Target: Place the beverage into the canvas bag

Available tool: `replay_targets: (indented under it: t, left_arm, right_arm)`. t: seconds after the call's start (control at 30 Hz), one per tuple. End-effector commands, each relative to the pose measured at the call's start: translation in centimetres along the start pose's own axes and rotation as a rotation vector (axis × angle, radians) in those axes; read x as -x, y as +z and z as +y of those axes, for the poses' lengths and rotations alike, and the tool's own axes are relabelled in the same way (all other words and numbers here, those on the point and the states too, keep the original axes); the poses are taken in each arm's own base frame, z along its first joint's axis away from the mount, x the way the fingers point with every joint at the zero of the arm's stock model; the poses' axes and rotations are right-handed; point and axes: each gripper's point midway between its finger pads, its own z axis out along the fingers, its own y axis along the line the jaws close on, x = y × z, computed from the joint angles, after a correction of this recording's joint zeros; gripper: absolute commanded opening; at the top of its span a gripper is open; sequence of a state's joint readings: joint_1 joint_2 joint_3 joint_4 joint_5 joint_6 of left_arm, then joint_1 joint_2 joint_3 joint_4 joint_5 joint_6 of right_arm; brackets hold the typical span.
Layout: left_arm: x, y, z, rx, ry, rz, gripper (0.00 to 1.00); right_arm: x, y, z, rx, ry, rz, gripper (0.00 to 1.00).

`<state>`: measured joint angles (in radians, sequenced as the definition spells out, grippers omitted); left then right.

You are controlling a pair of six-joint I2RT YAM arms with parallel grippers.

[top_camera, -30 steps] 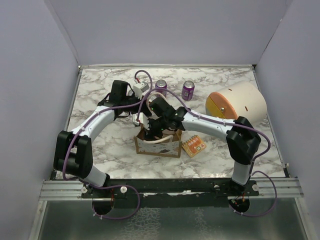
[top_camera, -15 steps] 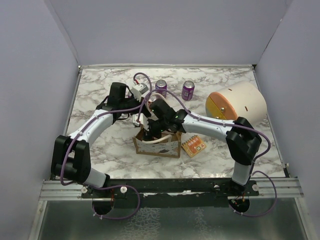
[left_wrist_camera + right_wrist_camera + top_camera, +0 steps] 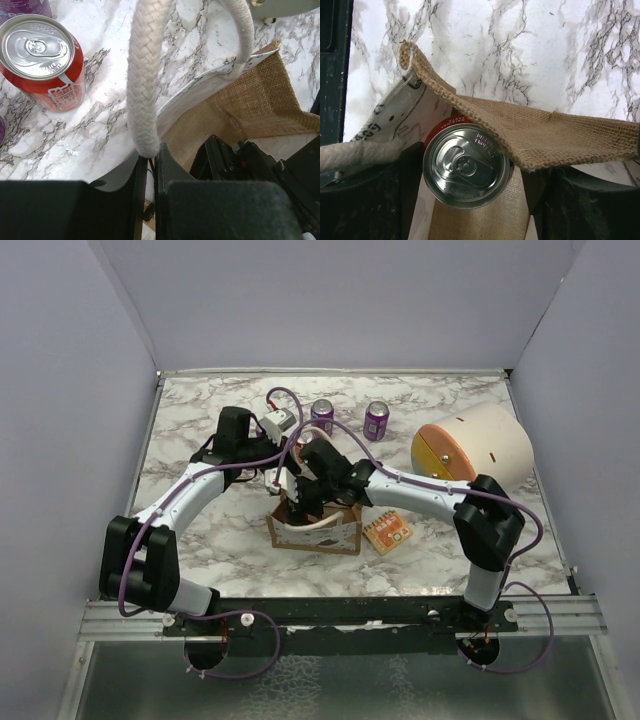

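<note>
The canvas bag [image 3: 318, 532] stands upright on the marble table, tan burlap with a pale printed panel [image 3: 200, 90]. My left gripper [image 3: 147, 155] is shut on one white rope handle [image 3: 144, 90] and holds it up at the bag's far side [image 3: 288, 450]. My right gripper [image 3: 472, 190] reaches down into the bag's mouth [image 3: 305, 500] and is open around a red beverage can [image 3: 467, 167], top up, partly under the burlap rim [image 3: 530, 130]. A second red can [image 3: 42, 60] stands on the table beside the bag.
Two purple cans [image 3: 322, 412] [image 3: 376, 420] stand at the back. A large cream cylinder with an orange end [image 3: 470, 445] lies at the right. An orange snack packet [image 3: 388, 531] lies right of the bag. Grey walls enclose the table.
My left arm has drawn back and up a little with the handle. My right gripper has shifted slightly left over the bag.
</note>
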<state>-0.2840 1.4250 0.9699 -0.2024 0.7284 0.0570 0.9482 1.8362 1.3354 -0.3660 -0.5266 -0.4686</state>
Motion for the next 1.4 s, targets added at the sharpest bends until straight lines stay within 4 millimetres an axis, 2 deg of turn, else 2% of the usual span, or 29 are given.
replay_targets:
  t: [0.0, 0.2, 0.57, 0.87, 1.07, 1.37]
  left_arm:
    - [0.2, -0.3, -0.6, -0.008, 0.049, -0.014, 0.00]
    - [0.4, -0.5, -0.8, -0.017, 0.066, -0.018, 0.00]
    - [0.7, -0.9, -1.2, -0.028, 0.105, -0.032, 0.00]
    - [0.9, -1.2, -1.6, -0.036, 0.126, -0.047, 0.00]
    - [0.8, -1.4, -1.5, -0.024, 0.141, -0.054, 0.00]
    - [1.1, -1.5, -1.2, -0.004, 0.146, -0.059, 0.00]
  right_arm:
    - [2.0, -1.4, -0.5, -0.053, -0.048, -0.044, 0.78]
    - [2.6, -2.3, -0.4, -0.070, -0.076, -0.065, 0.83]
    - [2.9, -4.5, -0.2, -0.144, -0.124, -0.089, 0.83]
    - [3.3, -7.0, -1.3, -0.228, -0.136, -0.121, 0.83]
    - [4.1, -9.7, -2.5, -0.282, -0.122, -0.161, 0.83]
    - [5.5, -15.2, -4.1, -0.325, -0.070, -0.261, 0.83]
